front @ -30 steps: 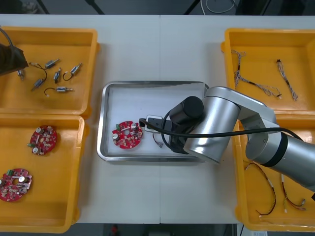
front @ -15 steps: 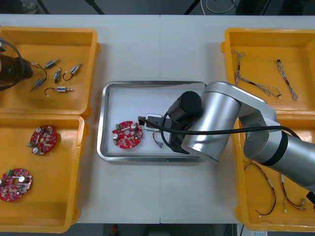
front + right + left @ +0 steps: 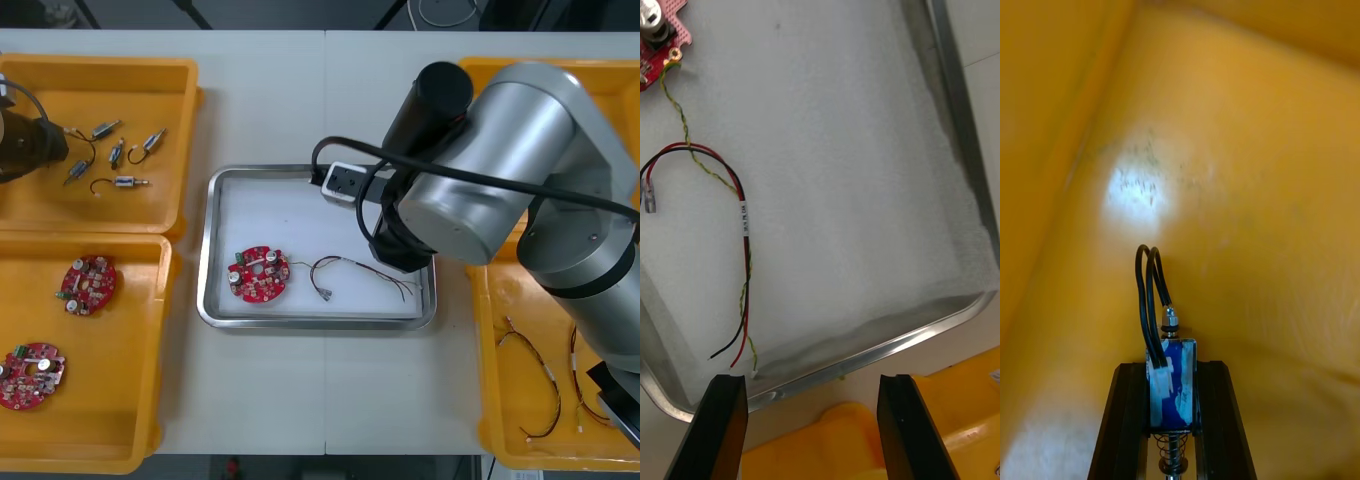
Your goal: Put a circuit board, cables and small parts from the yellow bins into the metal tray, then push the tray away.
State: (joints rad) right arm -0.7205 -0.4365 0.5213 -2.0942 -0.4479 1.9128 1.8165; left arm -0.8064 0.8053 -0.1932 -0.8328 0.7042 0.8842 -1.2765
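Cable [image 3: 743, 225], lying in the near half of the metal tray [image 3: 300, 321] with the circuit board [image 3: 259, 273], looks to us light and limp, best taken mid-run; its strands are red, black and yellow, with a small plug. Over the tray's right side our right gripper [image 3: 811, 386] hangs spread and empty. Farther, above the far yellow bin [image 3: 100, 70] left of the tray, our left gripper [image 3: 1172, 367] pinches a small metal part [image 3: 1176, 390] by its blue-wrapped body; we judge it stiff, dense, slippery, black leads looping from it.
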